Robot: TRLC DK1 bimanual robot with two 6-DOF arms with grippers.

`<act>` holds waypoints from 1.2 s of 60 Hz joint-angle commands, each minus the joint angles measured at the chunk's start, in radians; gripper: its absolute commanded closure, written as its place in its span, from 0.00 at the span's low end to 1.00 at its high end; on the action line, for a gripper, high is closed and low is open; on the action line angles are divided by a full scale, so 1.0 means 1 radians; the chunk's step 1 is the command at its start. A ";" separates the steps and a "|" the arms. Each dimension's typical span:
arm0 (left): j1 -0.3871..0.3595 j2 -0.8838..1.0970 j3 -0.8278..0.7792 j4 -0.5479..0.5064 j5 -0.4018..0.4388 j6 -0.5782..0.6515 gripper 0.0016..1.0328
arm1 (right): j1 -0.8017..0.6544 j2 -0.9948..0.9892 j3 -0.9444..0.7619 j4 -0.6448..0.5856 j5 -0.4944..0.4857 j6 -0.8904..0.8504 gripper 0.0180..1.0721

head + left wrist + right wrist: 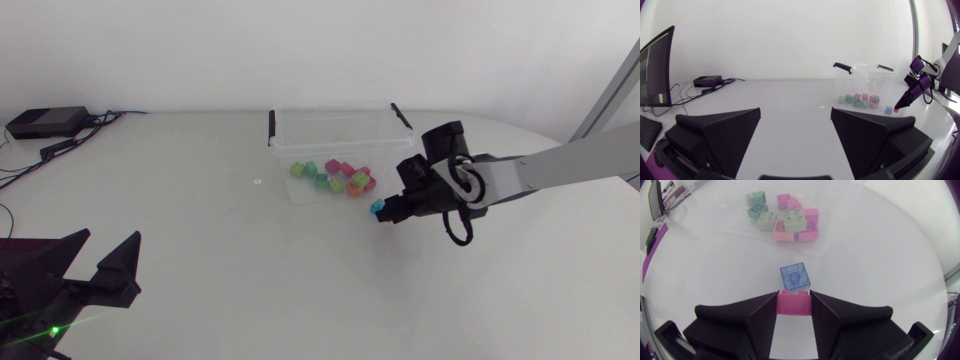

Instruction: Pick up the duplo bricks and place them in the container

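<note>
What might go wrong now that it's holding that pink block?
The right gripper pinches the pink brick only at its fingertips, so it might slip out. The blue brick lies just ahead and may get knocked. The container wall is close; a low carry might bump it.

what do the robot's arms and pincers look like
Right arm: silver-grey link, black joints, a black cable loop near the wrist. Both the right pincer and left pincer are matte black with two broad wedge-shaped fingers. A green light glows on the left arm.
</note>
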 commanded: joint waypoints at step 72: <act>0.004 -0.009 -0.018 0.000 0.001 -0.003 0.05 | 0.124 0.098 0.440 0.101 0.100 0.027 0.48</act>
